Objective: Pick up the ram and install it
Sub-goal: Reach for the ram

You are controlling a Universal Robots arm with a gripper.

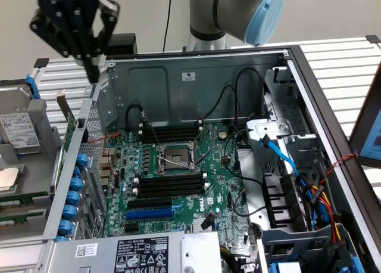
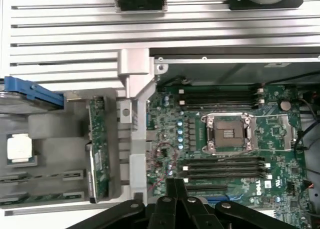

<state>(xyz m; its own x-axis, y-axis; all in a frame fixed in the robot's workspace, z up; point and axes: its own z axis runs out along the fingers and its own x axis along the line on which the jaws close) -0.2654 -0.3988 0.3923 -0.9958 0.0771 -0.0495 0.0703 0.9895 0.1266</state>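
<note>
End effector (image 1: 93, 71) nr mobo (image 2: 170, 119), ram (image 2: 98, 154) in tray (image 2: 50, 124)

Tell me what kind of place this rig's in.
Probably a robotics lab bench set up for PC assembly: an open computer case with its motherboard exposed sits on a slatted aluminium table, beside a grey parts tray holding a CPU and a hard drive.

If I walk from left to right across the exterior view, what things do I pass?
Hard drive → row of blue clips → empty processor socket → blue cable → red and yellow wires → screen.
</note>
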